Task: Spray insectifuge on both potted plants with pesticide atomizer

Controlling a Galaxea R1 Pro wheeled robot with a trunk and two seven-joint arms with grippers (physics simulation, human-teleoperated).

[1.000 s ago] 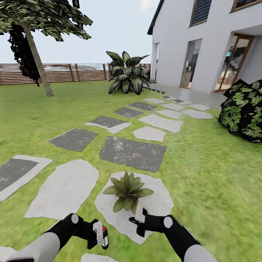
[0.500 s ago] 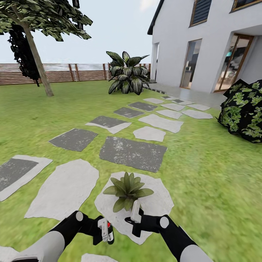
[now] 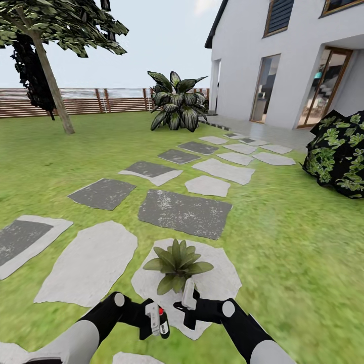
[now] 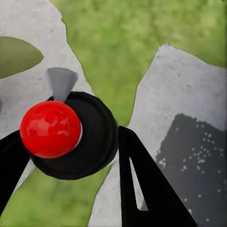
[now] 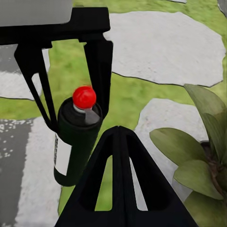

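The pesticide atomizer is a slim dark bottle with a whitish label and a red ball on top. My left gripper is shut on it low over the grass. In the left wrist view its black cap and red ball sit between the dark fingers. My right gripper is shut and empty, just right of the bottle. From the right wrist the atomizer stands upright beside the shut fingertips. One potted plant, a spiky green rosette, sits on a pale stepping stone just beyond both grippers and also shows from the right wrist.
Grey and white stepping stones lead over the lawn toward the white house. A large striped agave stands ahead, a dark bush at right, and a tree with the slat fence at left.
My left gripper has carried the atomizer to the right, closer to the right gripper. The right gripper shifted slightly left early on, then stayed still.
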